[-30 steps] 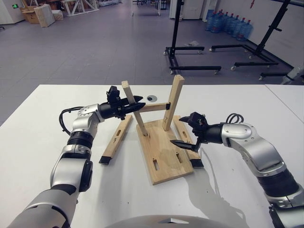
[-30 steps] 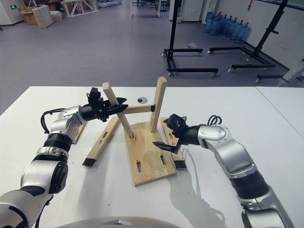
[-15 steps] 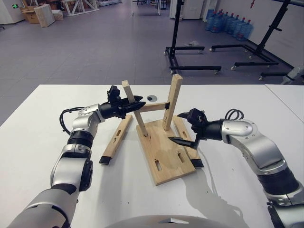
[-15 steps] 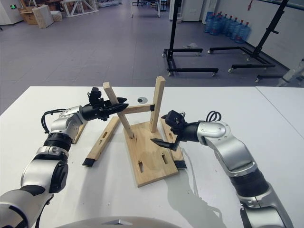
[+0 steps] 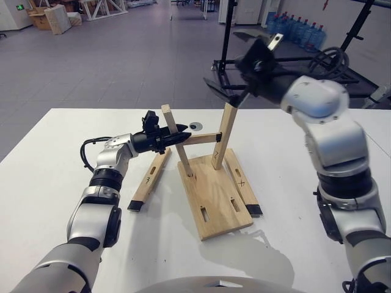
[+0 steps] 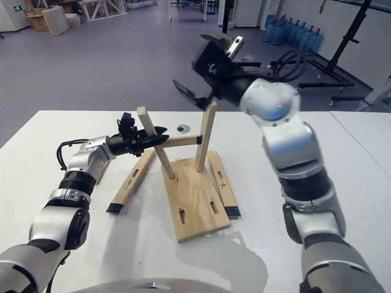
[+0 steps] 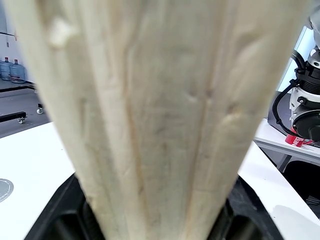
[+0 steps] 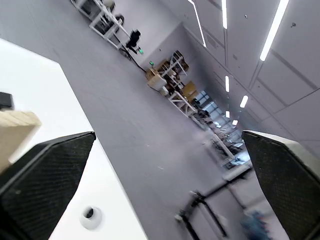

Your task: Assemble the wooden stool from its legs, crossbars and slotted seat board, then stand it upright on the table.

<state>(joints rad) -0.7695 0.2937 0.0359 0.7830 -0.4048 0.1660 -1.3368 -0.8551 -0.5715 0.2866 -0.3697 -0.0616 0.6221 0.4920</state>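
Observation:
The slotted seat board [image 5: 215, 196] lies flat on the white table [image 5: 43, 183]. Two wooden legs stand in it, joined by a crossbar [image 5: 199, 138]. The left leg [image 5: 176, 141] leans left, and my left gripper [image 5: 170, 139] is shut on it below its top; up close this leg [image 7: 150, 100] fills the left wrist view. The right leg [image 5: 224, 135] stands nearly upright. My right gripper [image 5: 222, 57] hangs open in the air above that leg's top, apart from it. Its two fingers [image 8: 45, 175] do not frame the leg's top end [image 8: 15, 131].
A loose leg [image 5: 150, 178] with a black foot lies left of the board. Another loose leg [image 5: 242, 183] lies against the board's right edge. A round port [image 5: 195, 126] sits in the table behind the legs. A second table [image 5: 374, 129] adjoins on the right.
My right arm rose from low over the board's right side to high above the right leg's top, still open. The left gripper kept its hold on the left leg.

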